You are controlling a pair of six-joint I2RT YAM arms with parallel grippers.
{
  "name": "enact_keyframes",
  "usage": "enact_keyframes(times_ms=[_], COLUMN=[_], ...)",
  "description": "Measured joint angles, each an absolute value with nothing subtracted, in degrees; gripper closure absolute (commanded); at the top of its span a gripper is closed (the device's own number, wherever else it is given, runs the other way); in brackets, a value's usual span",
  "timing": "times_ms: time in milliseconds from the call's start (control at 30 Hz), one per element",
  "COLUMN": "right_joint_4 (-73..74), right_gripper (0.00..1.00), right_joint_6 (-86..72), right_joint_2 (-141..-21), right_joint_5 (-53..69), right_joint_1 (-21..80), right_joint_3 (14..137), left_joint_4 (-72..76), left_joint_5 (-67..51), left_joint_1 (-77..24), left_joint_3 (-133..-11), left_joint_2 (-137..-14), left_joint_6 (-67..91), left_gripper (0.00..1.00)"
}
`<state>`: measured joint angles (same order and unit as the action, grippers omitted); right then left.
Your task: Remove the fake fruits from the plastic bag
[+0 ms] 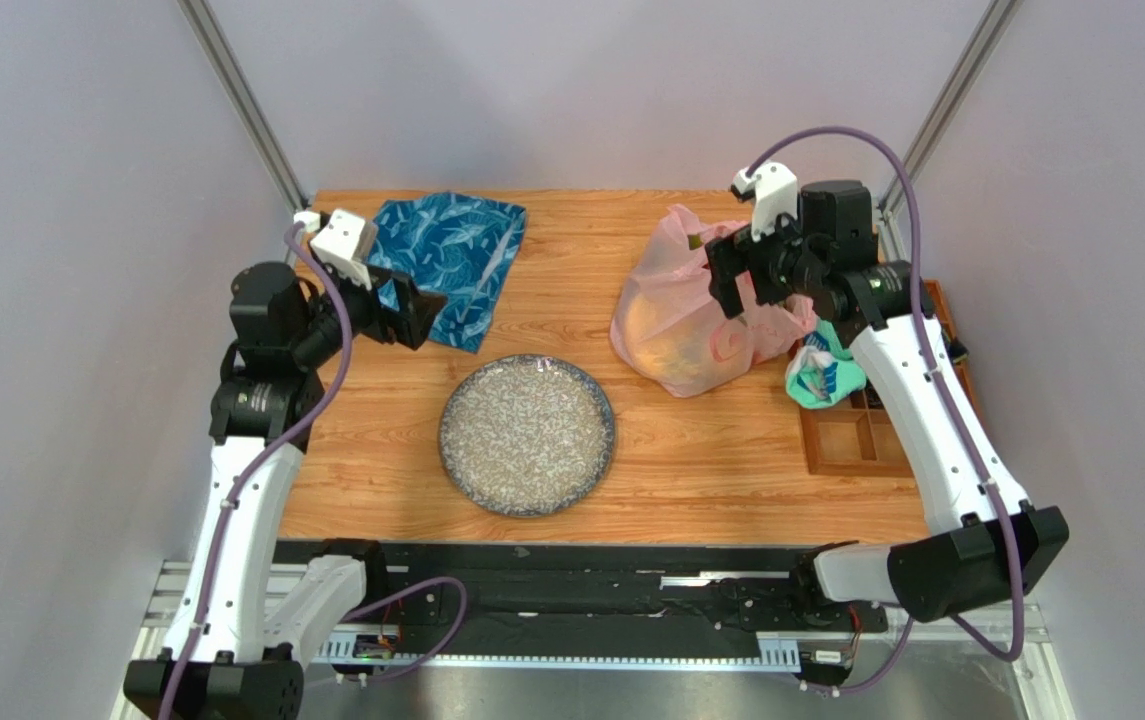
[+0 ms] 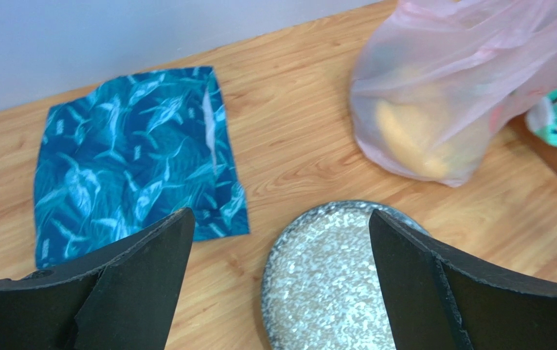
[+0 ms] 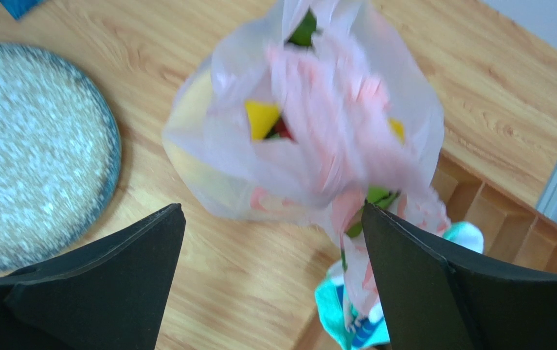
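Pink plastic bag point(image 1: 691, 308) on R side of table, betw. speckled plate point(image 1: 526, 435) and wooden tray point(image 1: 871, 435). Fake fruits point(image 3: 261, 117) inside, yellow visible thru mouth. R gripper point(image 3: 270, 219) just above, fingers wide apart, nothing held. Bunched neck dead ahead, running crosswise to finger gap. L gripper point(image 1: 410, 308) likewise spread and empty, well apart by blue cloth point(image 1: 451, 255). R nearer, prob. best for the grab.

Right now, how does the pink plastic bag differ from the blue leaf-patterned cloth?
The plastic bag is translucent pink; the blue cloth is opaque and patterned. The plastic bag bulges with fake fruits inside, while the blue cloth lies flat. The plastic bag sits on the right under the open right gripper; the blue cloth lies far left. Both rest on the wooden table.
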<state>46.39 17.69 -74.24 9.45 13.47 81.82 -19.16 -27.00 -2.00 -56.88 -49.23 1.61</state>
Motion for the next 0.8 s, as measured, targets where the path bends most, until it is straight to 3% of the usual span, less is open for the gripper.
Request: enact_keyframes(times_ms=[200,633,700,733,800], right_joint_4=[44.27,42.92,42.37,42.26,42.35], right_gripper=[0.07,0.09,0.21,0.42,0.64], right_joint_6=[11.73,10.48,10.33,10.31,10.15], right_joint_2=[-79.64,-80.36,-80.34,-80.42,-81.03], right_joint_5=[12.6,5.8,5.8,5.85,6.87], right_joint_1=[13.47,13.56,13.56,13.56,13.56], right_joint_3=[89.14,88.2,87.35,86.89,86.28], left_joint_4=[-22.96,-31.97,-31.73,-31.51,-30.74], left_joint_5=[-33.5,-39.81,-40.51,-40.95,-41.76], left_joint_1=[-2.15,-7.73,-9.32,-10.26,-11.35], left_joint_3=[-69.36,-75.61,-78.02,-79.44,-81.41], left_joint_2=[-57.76,-69.58,-71.31,-72.44,-74.5], left_joint_6=[3.29,7.66,8.23,8.71,9.58], left_gripper=[0.09,0.09,0.09,0.09,0.09])
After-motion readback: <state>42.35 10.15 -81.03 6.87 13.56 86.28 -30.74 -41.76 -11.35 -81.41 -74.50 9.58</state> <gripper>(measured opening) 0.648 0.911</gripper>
